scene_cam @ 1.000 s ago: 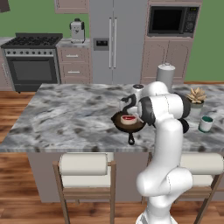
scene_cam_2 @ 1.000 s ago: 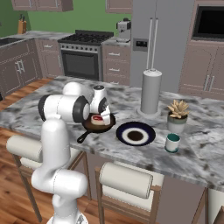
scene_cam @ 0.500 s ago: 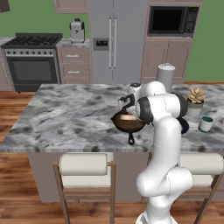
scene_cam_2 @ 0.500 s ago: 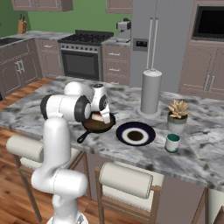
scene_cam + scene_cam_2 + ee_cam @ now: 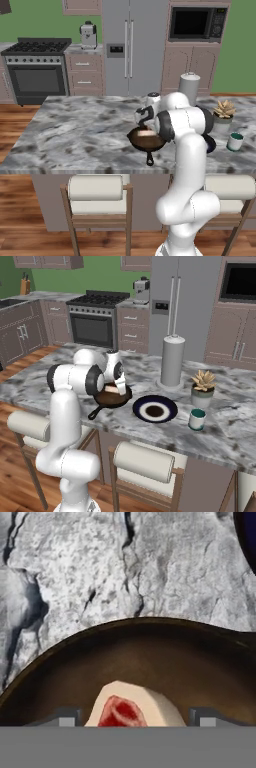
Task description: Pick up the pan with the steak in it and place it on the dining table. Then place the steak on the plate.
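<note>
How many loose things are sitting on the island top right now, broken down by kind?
Pan: 1
Steak, lying in the pan: 1
Plate: 1
Mug: 1
Potted plant: 1
Tall grey cylinder: 1
Total: 6

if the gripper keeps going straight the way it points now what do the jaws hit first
Most likely the steak, lying between the fingertips in the pan on the dining table. Depth is hard to judge from the hand view.
</note>
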Available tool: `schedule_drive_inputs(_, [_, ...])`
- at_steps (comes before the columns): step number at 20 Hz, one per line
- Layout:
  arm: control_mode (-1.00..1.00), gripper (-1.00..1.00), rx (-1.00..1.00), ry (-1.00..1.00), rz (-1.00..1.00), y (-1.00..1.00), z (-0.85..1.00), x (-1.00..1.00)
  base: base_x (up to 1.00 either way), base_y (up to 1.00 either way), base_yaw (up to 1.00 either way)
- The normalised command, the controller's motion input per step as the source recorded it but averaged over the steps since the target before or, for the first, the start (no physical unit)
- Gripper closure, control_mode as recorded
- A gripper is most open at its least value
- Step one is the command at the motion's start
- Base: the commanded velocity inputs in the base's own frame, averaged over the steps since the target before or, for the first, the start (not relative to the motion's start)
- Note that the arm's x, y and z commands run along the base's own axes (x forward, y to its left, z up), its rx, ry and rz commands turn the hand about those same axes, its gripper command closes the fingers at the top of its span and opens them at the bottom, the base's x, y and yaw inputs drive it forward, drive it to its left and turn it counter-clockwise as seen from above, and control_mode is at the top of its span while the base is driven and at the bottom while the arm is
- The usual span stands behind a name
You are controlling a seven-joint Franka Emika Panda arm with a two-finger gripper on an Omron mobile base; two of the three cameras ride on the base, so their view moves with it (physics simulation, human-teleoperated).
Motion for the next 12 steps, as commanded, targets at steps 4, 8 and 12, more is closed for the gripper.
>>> schedule_drive_inputs(4, [-1.0, 1.0, 0.03, -0.03, -0.07, -0.03, 0.42, -0.03, 0.0, 0.0, 0.0])
schedule_drive_inputs(8, [-1.0, 1.0, 0.05, -0.04, -0.08, -0.17, 0.51, -0.23, 0.0, 0.0, 0.0])
schedule_drive_inputs(12, [-1.0, 1.0, 0.07, -0.08, -0.08, -0.35, 0.46, -0.39, 0.0, 0.0, 0.0])
